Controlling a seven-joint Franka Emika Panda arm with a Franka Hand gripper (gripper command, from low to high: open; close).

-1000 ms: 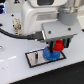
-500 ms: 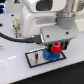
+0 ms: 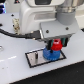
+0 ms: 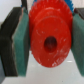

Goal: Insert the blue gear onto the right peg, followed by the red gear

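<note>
While gripped, red gear point(image 4: 48, 39) (tool-held) tops blue gear point(image 3: 50, 52).

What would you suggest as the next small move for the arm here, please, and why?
Probably a small shift left in the exterior view to line up with the peg, then a slow, straight descent. The gripper holds the red gear between its pads, just above the blue gear, which already sits on the grey plate. The peg's dark tip shows above the blue gear, so get the hole centred over the blue hub before releasing.
</note>
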